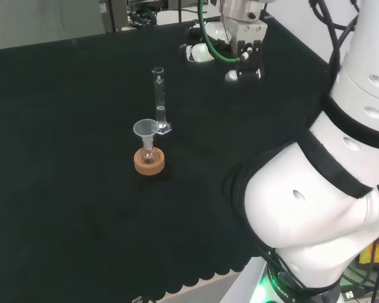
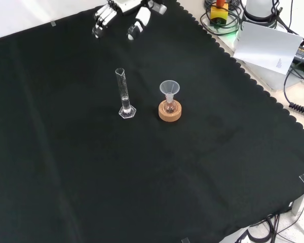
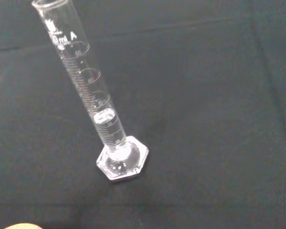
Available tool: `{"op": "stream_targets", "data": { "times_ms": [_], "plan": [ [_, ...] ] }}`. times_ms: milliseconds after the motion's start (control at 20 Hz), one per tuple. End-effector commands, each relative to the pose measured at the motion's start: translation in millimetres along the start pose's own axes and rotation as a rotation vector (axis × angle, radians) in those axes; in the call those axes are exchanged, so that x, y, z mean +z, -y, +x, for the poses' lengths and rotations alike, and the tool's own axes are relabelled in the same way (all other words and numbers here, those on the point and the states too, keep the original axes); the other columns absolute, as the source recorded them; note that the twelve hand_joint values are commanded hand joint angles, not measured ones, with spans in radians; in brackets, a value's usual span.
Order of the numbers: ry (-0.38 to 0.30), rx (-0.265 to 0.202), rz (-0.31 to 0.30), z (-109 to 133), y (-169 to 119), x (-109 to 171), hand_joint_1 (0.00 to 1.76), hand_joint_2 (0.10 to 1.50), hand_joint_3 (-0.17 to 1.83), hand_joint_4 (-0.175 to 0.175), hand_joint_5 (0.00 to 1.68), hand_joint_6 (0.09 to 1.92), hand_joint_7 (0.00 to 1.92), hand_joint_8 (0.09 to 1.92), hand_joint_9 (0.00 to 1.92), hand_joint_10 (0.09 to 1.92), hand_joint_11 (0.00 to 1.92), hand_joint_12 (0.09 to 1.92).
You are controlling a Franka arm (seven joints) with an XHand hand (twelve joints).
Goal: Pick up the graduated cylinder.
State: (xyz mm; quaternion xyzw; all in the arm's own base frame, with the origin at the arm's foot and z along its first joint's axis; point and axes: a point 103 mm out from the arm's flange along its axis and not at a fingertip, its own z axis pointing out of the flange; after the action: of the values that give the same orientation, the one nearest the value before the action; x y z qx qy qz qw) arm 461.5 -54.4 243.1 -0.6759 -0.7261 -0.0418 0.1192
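1. Progress: nothing of the task looks done. The glass cylinder stands upright on its six-sided foot on the cloth, untouched, with a little clear liquid low in the tube, as the wrist view shows.
2. Hand: the hand hangs near the top edge of the cloth in the front view, well apart from the cylinder. Its fingers look relaxed and somewhat bent, and it holds nothing.
3. Remaining, as a judgement: the hand must travel to the cylinder, close round the tube and lift it.
4. Neighbour: a small flask on a cork ring, with a funnel in its neck, stands just beside the cylinder, to its right in the front view. The approach should avoid it.
5. Surface: black cloth with a scalloped edge, flat, covering the bench.
6. Room: cables and a white sheet lie beyond the cloth's right edge in the front view.
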Motion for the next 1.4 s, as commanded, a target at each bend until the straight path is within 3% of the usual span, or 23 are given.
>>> {"op": "stream_targets", "data": {
  "times_ms": [50, 250, 650, 1050, 1200, 1400],
  "plan": [
    [-0.123, -0.017, -0.025, -9.3, -12.5, 26.1, 0.31, 1.07, 0.23, -0.026, 0.36, 0.09, 0.14, 0.56, 0.36, 0.63, 0.15, 1.36],
    [-0.231, 0.003, 0.002, -13.5, -14.4, 44.3, 0.39, 1.02, 0.21, -0.026, 0.35, 0.09, 0.15, 0.57, 0.37, 0.63, 0.15, 1.36],
    [-0.3, -0.032, 0.047, -7.3, -22.0, 73.5, 0.75, 0.89, 0.17, -0.025, 0.35, 0.09, 0.15, 0.57, 0.38, 0.63, 0.16, 1.37],
    [-0.334, -0.09, 0.03, -8.0, -20.3, 93.2, 0.82, 0.76, 0.27, -0.026, 0.41, 0.09, 0.24, 0.6, 0.47, 0.6, 0.23, 1.35],
    [-0.347, -0.093, 0.021, -7.3, -20.1, 99.8, 0.86, 0.67, 0.43, -0.024, 0.43, 0.09, 0.27, 0.6, 0.5, 0.57, 0.24, 1.35],
    [-0.397, -0.095, -0.005, -6.7, -22.0, 107.2, 0.9, 0.67, 0.48, -0.021, 0.44, 0.09, 0.27, 0.59, 0.49, 0.57, 0.25, 1.35]
  ]
}}
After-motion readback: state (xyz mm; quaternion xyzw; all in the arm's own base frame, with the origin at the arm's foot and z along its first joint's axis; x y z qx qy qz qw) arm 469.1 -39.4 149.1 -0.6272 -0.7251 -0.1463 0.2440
